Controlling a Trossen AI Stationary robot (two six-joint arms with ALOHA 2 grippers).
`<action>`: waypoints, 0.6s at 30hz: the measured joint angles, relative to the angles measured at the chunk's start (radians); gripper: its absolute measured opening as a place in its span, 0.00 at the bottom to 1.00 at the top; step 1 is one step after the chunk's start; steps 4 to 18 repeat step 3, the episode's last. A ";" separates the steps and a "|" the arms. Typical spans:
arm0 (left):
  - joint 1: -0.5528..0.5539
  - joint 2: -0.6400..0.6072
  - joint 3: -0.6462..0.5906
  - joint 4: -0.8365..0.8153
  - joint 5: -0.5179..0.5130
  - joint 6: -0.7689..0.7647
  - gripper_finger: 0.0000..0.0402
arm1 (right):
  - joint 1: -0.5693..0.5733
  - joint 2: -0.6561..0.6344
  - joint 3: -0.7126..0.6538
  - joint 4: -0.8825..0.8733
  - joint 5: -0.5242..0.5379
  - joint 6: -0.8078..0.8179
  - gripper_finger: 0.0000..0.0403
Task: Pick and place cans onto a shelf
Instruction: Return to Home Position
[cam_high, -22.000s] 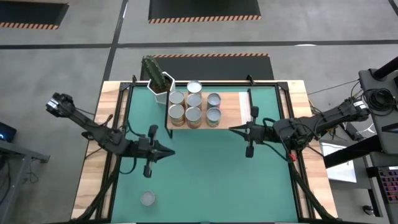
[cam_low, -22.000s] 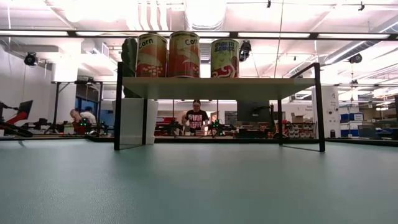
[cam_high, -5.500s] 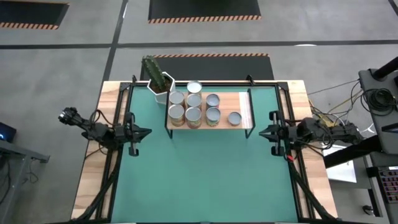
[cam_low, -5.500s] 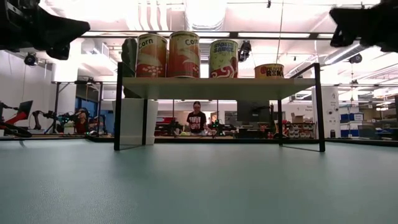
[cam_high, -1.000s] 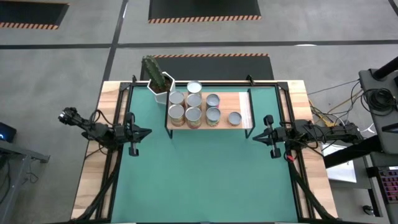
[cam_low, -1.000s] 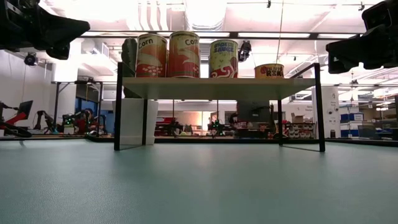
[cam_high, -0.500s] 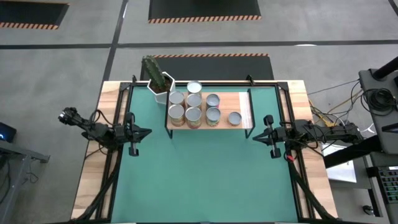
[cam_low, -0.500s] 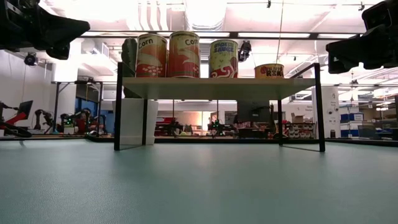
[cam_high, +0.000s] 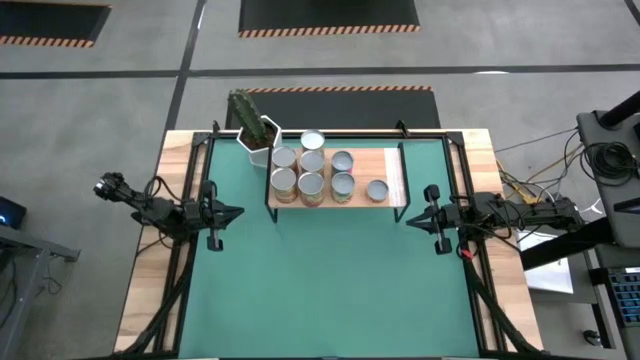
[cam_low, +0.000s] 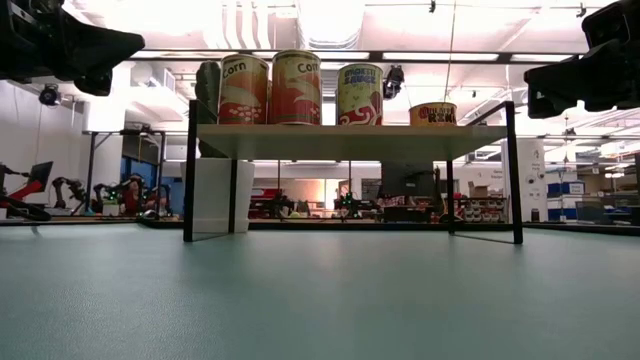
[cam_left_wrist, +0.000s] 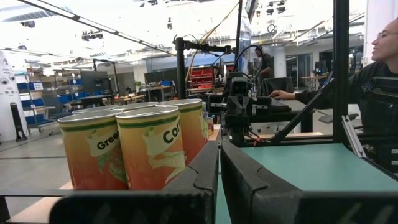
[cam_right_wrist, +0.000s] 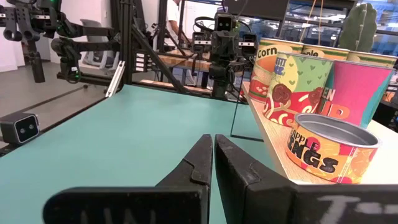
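Both arms sit wide of the action here. The left claw (cam_high: 238, 211) hangs over the 9 o'clock edge of the green mat (cam_high: 330, 280), its fingers pressed together to a point and gripping nothing. The right claw (cam_high: 410, 219) mirrors it at 3 o'clock, also closed and empty.

Up at 12 o'clock on the green mat stands the light-wood plank shelf (cam_high: 364, 165) on its thin black frame. The small metal cans (cam_high: 311, 184) with silvery round tops are clustered on it, packed toward its 9 o'clock end. From the left claw that cluster lies at about 2 o'clock, well apart.

One short orange-labelled can (cam_high: 376, 190) stands alone beside the shelf's pale striped end. It is the nearest can to the right claw, at roughly 10 o'clock from it, near but not touching.

Just off the shelf's 9 o'clock corner is a green cactus in a white hexagonal pot (cam_high: 255, 130).

From desk level only the front cans show, and the rest are hidden behind them. The cactus is mostly masked by the tall orange "Corn" can (cam_low: 244, 90). Both arms are cut off there by the upper corners.

In the left wrist view one label reads only "Gree", its remainder curving out of sight. A person in a dark sleeve (cam_left_wrist: 376, 93) is cropped at the frame edge.
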 joint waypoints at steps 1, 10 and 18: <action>0.000 0.000 0.000 0.000 0.000 0.000 0.00 | 0.000 0.000 0.000 0.000 0.000 0.000 0.02; 0.000 0.000 0.000 0.000 0.000 0.000 0.00 | 0.000 0.000 0.000 0.000 0.000 0.000 0.02; 0.000 0.000 0.000 0.000 0.000 0.000 0.00 | 0.000 0.000 0.000 0.000 0.000 0.000 0.02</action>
